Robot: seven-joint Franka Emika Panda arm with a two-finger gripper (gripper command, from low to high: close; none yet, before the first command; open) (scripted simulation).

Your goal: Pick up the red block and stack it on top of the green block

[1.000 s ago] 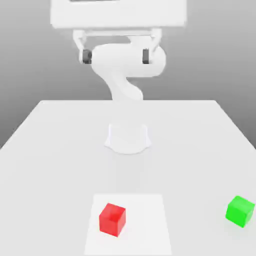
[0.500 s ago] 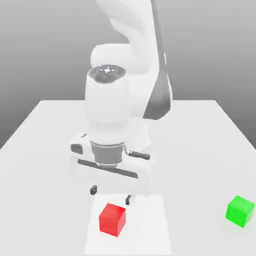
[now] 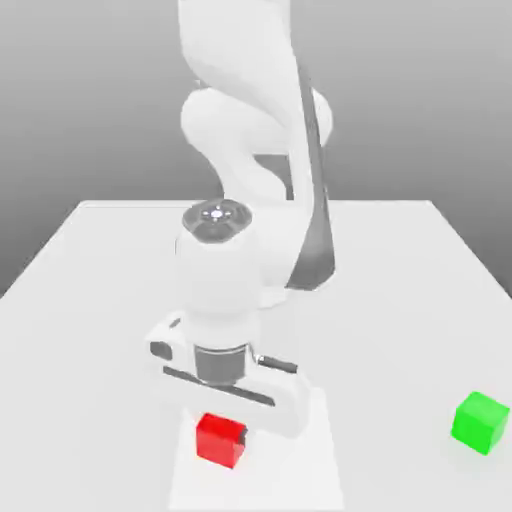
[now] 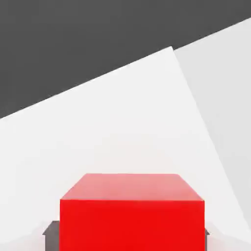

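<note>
**Panda hand lowered over the red block; green block apart on the table**

Exterior view: the white Franka arm (image 3: 250, 180) bends forward and down from its base at the far middle of the white table (image 3: 420, 290). Its hand sits low, directly above and partly in front of the red block (image 3: 219, 438), hiding the cube's upper rear edge. The gripper (image 3: 222, 425) is at the block's level; its fingers flank the block, but whether the claw is released or clenched cannot be told. The red block rests on a paler square patch (image 3: 320, 470) of the table surface, near the front edge. The green block (image 3: 480, 422) rests on the table well apart, toward the exterior view's right, with nothing on it.

Hand view: the red block (image 4: 131, 215) is seen close, with its top face and one side face showing. Small dark shapes (image 4: 50, 229) flank its lower corners. The pale patch (image 4: 122, 122) lies beneath it, with the table's greyer surface (image 4: 220, 88) beyond.
</note>
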